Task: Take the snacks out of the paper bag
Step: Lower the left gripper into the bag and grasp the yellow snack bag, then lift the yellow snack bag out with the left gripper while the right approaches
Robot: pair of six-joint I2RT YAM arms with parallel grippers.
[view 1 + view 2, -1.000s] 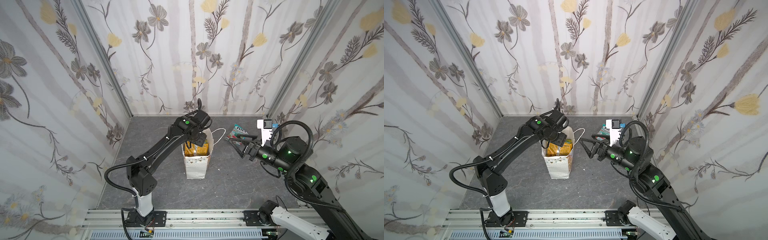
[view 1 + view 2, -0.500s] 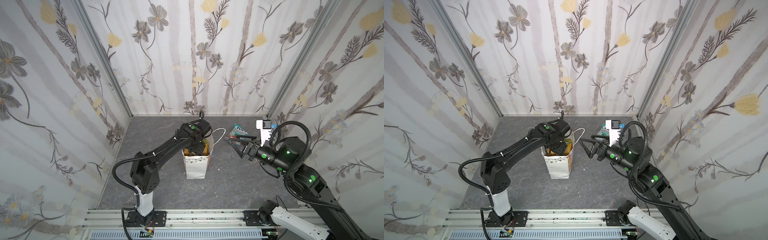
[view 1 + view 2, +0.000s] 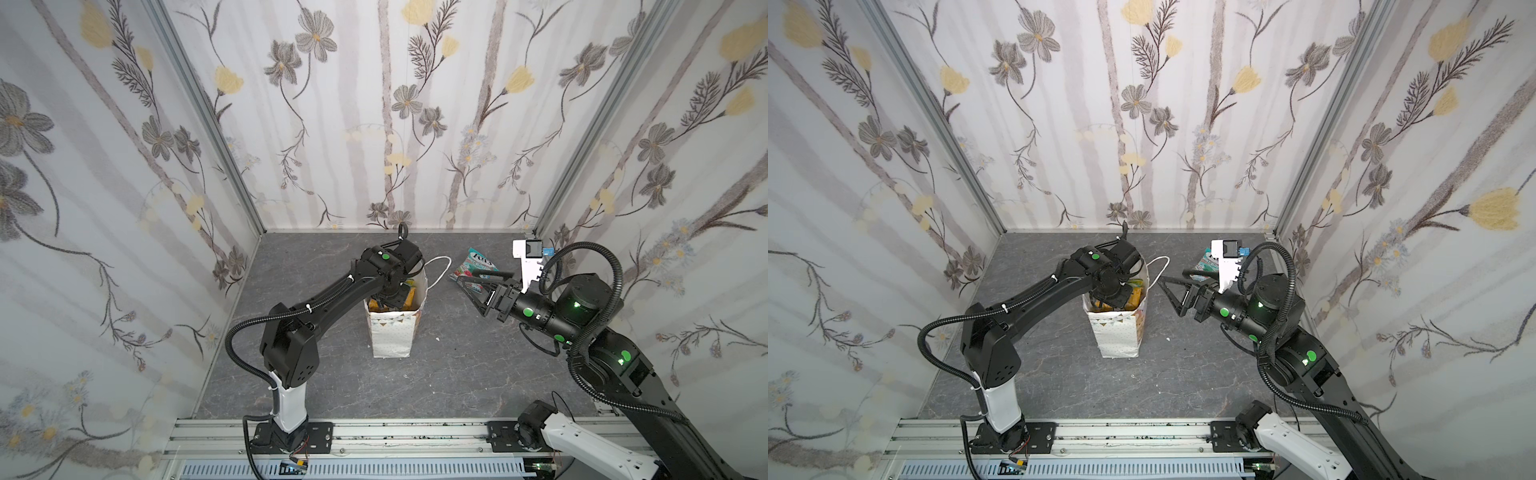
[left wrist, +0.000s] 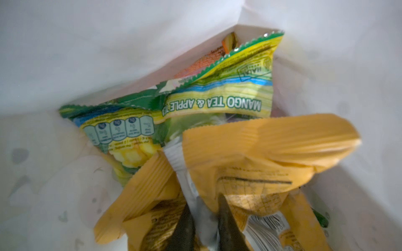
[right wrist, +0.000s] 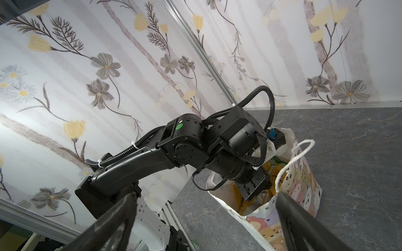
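Observation:
The white paper bag [image 3: 392, 332] [image 3: 1119, 332] stands upright mid-table; its colourful side panel [image 5: 304, 173] shows in the right wrist view. My left gripper [image 4: 204, 219] is down inside it, shut on the silver seam fold of a yellow-orange chip bag [image 4: 272, 147]. Behind that lie a yellow-green packet [image 4: 217, 102] and an orange-red one [image 4: 202, 63]. A teal packet [image 3: 476, 262] [image 3: 1208, 262] lies on the table at the back right. My right gripper [image 3: 464, 277] [image 3: 1173, 276] [image 5: 205, 195] hovers open and empty to the right of the bag.
One white cord handle [image 3: 440, 266] droops over the bag's right rim. A small white scrap [image 3: 436, 337] lies on the grey table right of the bag. Floral walls close in three sides, and a metal rail [image 3: 374, 432] runs along the front.
My left gripper has sunk deeper into the bag and its jaws have closed on the chip bag. The right arm has stayed still and open.

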